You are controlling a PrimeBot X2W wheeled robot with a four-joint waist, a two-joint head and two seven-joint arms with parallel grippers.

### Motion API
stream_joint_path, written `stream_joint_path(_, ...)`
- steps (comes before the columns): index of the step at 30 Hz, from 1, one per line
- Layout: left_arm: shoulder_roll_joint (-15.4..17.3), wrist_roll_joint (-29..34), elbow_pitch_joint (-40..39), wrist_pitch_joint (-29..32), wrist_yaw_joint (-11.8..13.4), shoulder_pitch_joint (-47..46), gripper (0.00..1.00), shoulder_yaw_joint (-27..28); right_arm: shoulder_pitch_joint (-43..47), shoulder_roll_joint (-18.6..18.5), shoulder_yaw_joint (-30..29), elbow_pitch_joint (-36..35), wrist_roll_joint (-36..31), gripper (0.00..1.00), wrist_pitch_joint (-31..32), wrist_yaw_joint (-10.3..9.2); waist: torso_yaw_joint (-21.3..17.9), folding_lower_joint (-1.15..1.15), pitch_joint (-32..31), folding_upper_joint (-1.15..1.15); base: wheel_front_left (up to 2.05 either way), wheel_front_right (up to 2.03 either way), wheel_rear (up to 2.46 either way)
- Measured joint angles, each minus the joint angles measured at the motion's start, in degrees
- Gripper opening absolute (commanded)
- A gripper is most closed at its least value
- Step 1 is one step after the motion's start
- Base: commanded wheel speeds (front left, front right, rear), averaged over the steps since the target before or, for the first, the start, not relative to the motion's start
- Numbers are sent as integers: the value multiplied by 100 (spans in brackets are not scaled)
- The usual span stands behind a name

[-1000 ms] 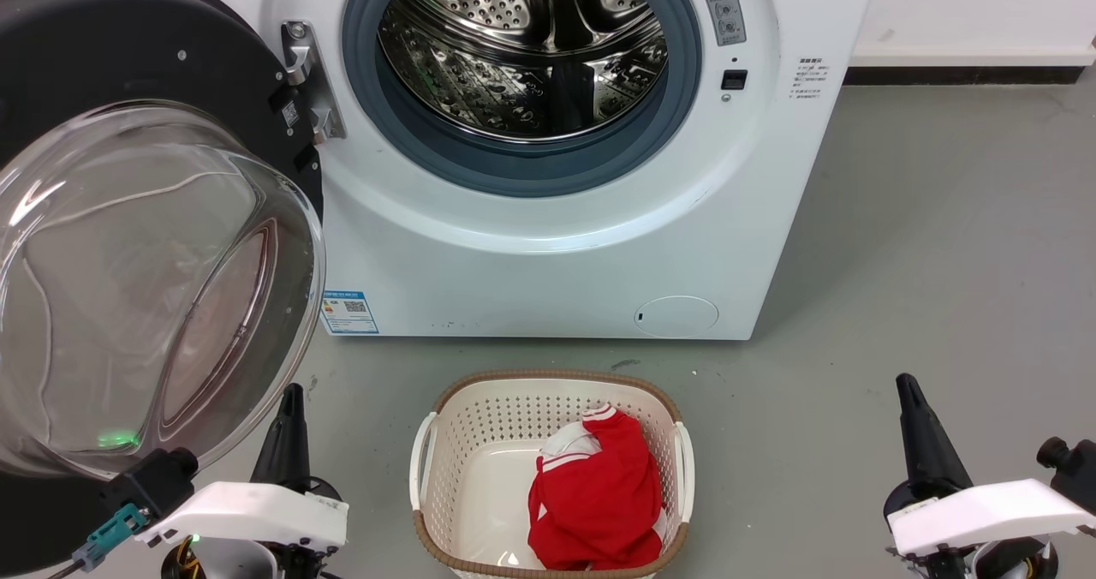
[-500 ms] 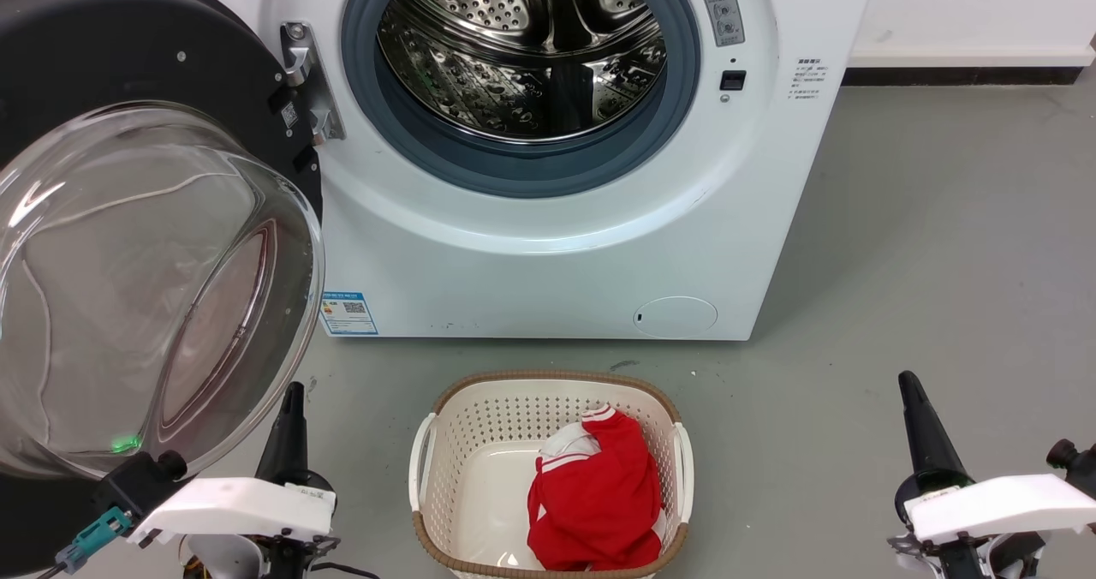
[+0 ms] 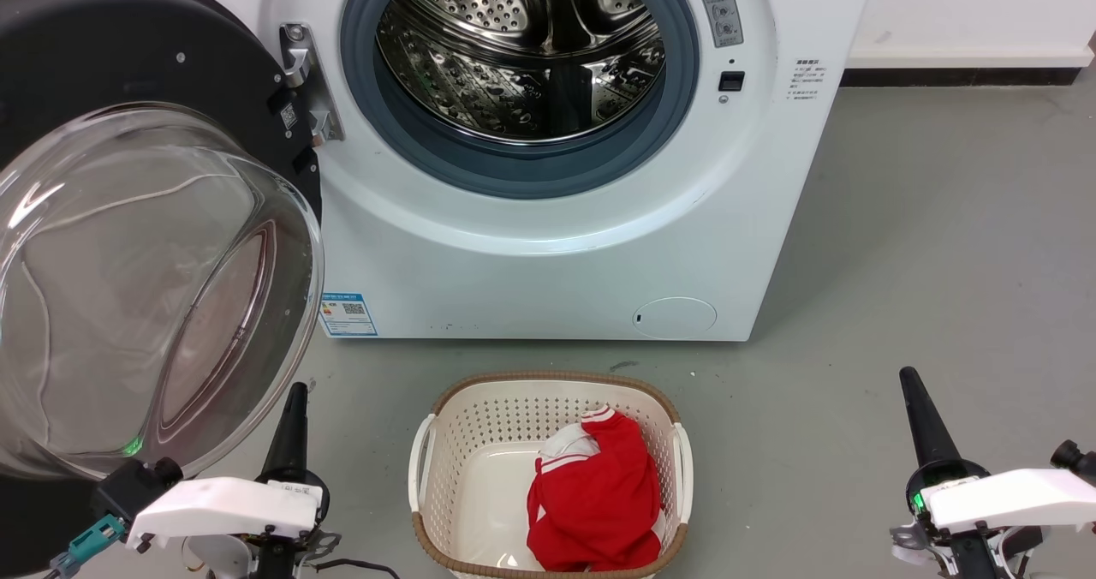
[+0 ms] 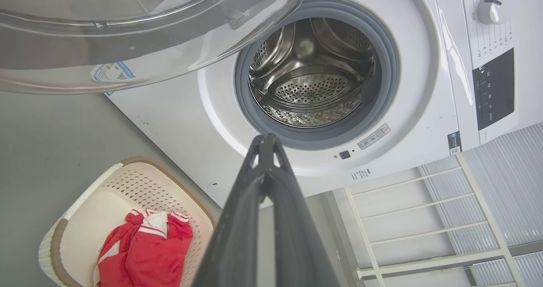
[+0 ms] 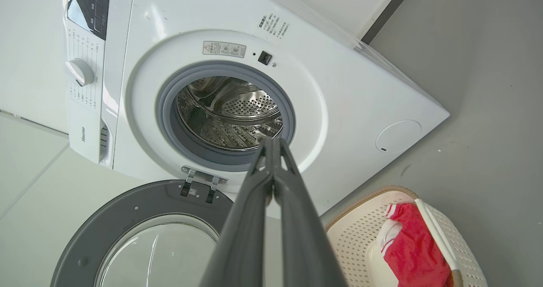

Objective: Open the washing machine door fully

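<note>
The white washing machine (image 3: 531, 253) stands ahead with its steel drum (image 3: 522, 48) exposed. Its door (image 3: 111, 56), a black disc with a bulging clear glass bowl (image 3: 145, 288), hangs swung wide to the left on its hinge (image 3: 304, 82). My left gripper (image 3: 295, 390) is shut and empty, low at the left, just below the glass bowl's rim and apart from it. My right gripper (image 3: 906, 378) is shut and empty at the lower right, far from the machine. The door (image 5: 140, 219) and machine (image 5: 339, 87) also appear in the right wrist view, the bowl (image 4: 127, 32) in the left wrist view.
A cream laundry basket (image 3: 437, 450) holding a red and white garment (image 3: 595, 498) sits on the grey floor (image 3: 925, 245) in front of the machine, between my arms. A white wire rack (image 4: 424, 219) stands beside the machine in the left wrist view.
Both grippers have turned slightly but barely moved from their places. The door has not visibly moved.
</note>
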Motion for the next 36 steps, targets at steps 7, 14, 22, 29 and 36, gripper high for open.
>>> stream_joint_path(7, -15, -420, 18, 101, -34, -61, 0, 31, -41, -1, -23, 55, 416, 0, 74, 0, -4, 0, -4, 0, 0, 0, 0)
stream_joint_path(14, -24, -816, 41, 198, -56, -71, 0, 64, -100, -2, -46, 93, 806, 0, 165, 0, -8, 0, -9, 0, 0, 0, 0)
stream_joint_path(22, -38, -1289, 68, 312, -103, -87, 0, 109, -131, -2, -81, 153, 1273, 0, 253, 0, -13, 0, -15, 0, 0, 0, 0)
stream_joint_path(29, -47, -1640, 87, 397, -132, -94, 0, 141, -199, -2, -109, 193, 1613, 0, 325, 0, -17, 0, -20, 0, 0, 0, 0)
stream_joint_path(36, -54, -1968, 104, 480, -156, -114, 0, 166, -237, -1, -136, 240, 1938, 0, 387, 0, -21, 0, -24, 0, 0, 0, 0)
